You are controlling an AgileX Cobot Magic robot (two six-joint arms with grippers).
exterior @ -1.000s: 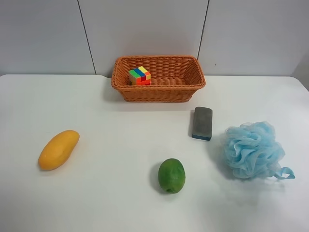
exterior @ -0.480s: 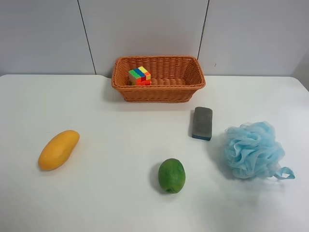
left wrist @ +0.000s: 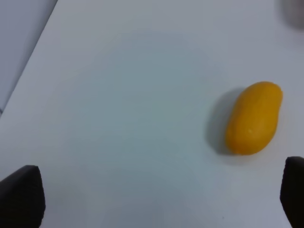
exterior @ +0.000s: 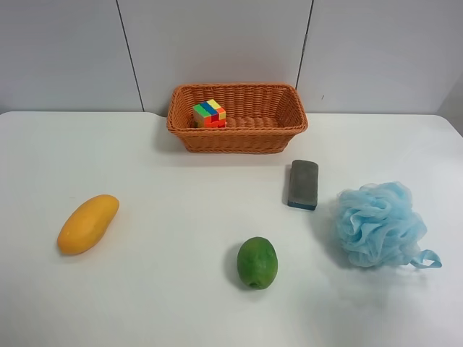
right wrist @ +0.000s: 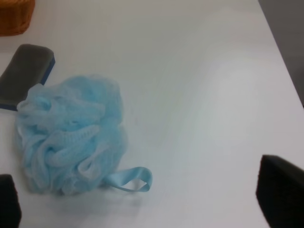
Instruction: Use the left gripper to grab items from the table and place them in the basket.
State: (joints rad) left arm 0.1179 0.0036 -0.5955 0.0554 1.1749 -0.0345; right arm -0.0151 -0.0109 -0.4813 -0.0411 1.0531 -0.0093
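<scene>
The multicoloured puzzle cube (exterior: 209, 113) lies inside the wicker basket (exterior: 286, 116) at the back of the white table (exterior: 173, 202). The yellow-orange mango (exterior: 87, 223) lies near the exterior high view's left; it also shows in the left wrist view (left wrist: 253, 118). The green oval fruit (exterior: 257, 262), grey eraser (exterior: 303, 183) and light-blue pouf (exterior: 377, 223) lie on the table. My left gripper (left wrist: 156, 209) is open and empty, above the table, apart from the mango. My right gripper (right wrist: 142, 209) is open and empty, near the pouf (right wrist: 71, 135). No arm shows in the exterior high view.
A grey panelled wall (exterior: 217, 43) stands behind the basket. In the right wrist view the eraser (right wrist: 24, 73) lies beside the pouf, with a corner of the basket (right wrist: 16, 16) beyond it, and the table's edge (right wrist: 280, 52) runs past the pouf.
</scene>
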